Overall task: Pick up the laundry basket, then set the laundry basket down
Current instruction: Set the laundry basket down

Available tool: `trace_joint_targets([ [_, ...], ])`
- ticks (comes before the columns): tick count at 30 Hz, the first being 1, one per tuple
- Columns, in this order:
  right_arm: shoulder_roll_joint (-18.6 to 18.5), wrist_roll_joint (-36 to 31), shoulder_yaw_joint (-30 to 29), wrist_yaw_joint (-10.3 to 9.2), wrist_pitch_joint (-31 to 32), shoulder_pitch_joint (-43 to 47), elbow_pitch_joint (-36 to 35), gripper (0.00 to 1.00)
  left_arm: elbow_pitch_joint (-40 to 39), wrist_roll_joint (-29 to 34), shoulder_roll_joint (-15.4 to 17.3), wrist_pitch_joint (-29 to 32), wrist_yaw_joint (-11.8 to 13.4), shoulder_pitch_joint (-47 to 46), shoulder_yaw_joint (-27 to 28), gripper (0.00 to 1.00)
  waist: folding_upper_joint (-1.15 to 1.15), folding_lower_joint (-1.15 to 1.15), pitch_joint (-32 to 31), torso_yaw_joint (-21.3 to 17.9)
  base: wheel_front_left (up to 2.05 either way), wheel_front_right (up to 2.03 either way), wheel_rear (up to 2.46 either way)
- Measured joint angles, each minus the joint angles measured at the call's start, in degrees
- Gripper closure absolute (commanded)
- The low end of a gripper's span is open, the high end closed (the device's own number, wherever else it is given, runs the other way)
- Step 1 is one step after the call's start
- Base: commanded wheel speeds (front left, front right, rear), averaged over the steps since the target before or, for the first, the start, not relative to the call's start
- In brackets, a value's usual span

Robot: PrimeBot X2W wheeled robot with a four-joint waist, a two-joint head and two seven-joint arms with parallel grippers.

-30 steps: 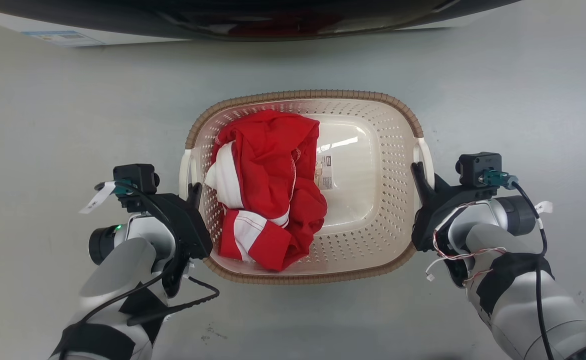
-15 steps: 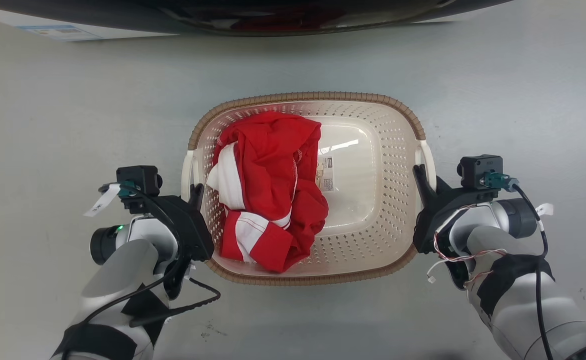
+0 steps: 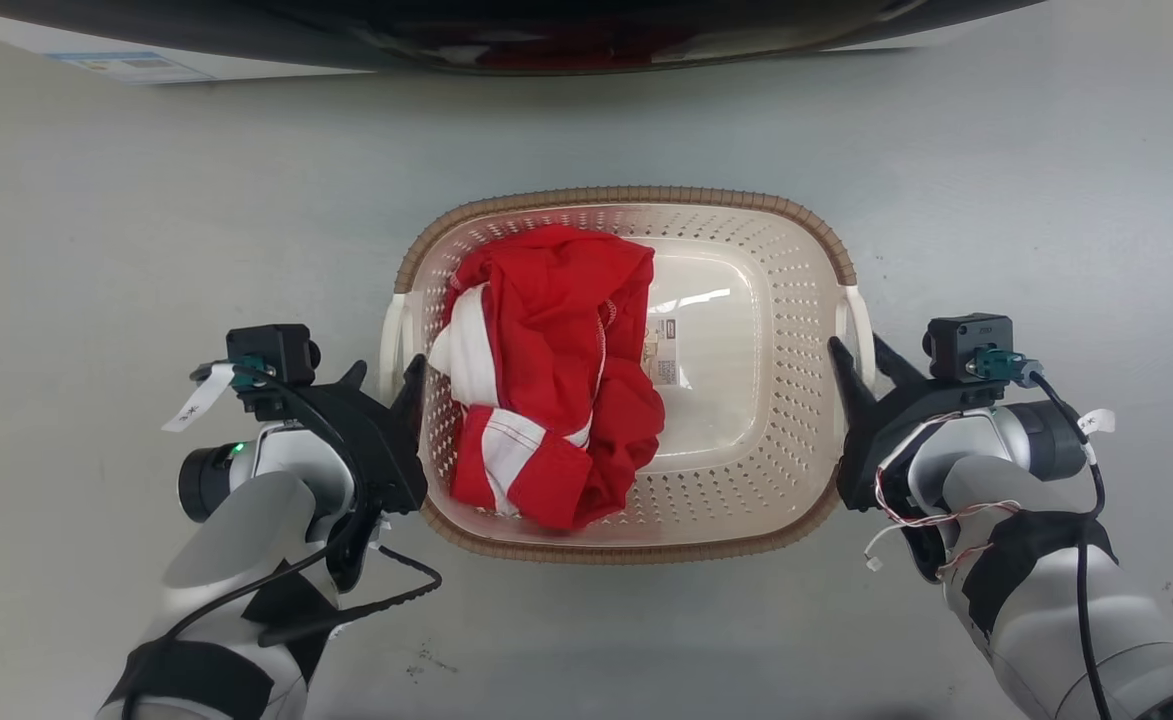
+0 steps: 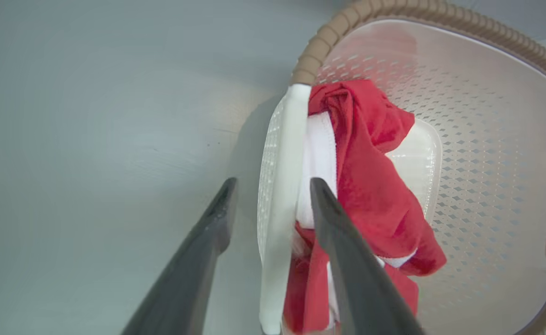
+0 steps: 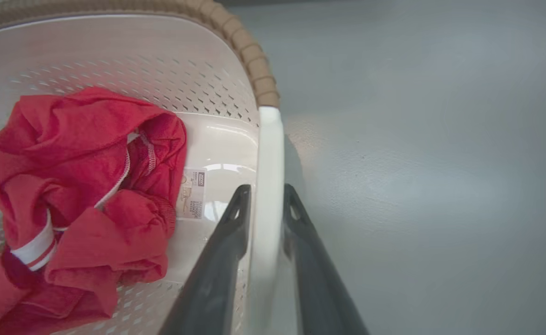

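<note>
The laundry basket (image 3: 746, 480) sits on the grey floor (image 3: 146, 200), probably stiff and light with one red garment (image 3: 546, 350) inside. Its white side handles (image 3: 393, 330) look the best holds. The left gripper (image 3: 384, 368) straddles one, fingers wide apart; the right gripper (image 3: 856, 345) brackets the other narrowly, and whether it is gripping cannot be told.

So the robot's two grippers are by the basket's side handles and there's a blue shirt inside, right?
Not quite. The cloth in the laundry basket is red and white, not blue; the head view shows it plainly. The rest holds: the left gripper and the right gripper are each at a side handle.
</note>
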Motion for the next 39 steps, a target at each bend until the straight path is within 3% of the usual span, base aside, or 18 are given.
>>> trace_joint_targets([
  [19, -0.16, -0.07, 0.67, 0.6, -0.54, 0.76, 0.8, 0.0, 0.52, 0.79, -0.1, -2.25, -0.02, 0.44, -2.65, 0.0, 0.0, 0.0, -3.96, 0.25, 0.0, 0.0, 0.0],
  [39, 0.09, 0.15, -1.26, 1.11, -1.07, 10.38, -1.38, 0.0, 0.07, 4.78, 1.75, -7.62, -0.02, 8.01, -7.39, 0.0, 0.0, -0.01, -19.5, -1.34, 0.0, 0.0, 0.0],
])
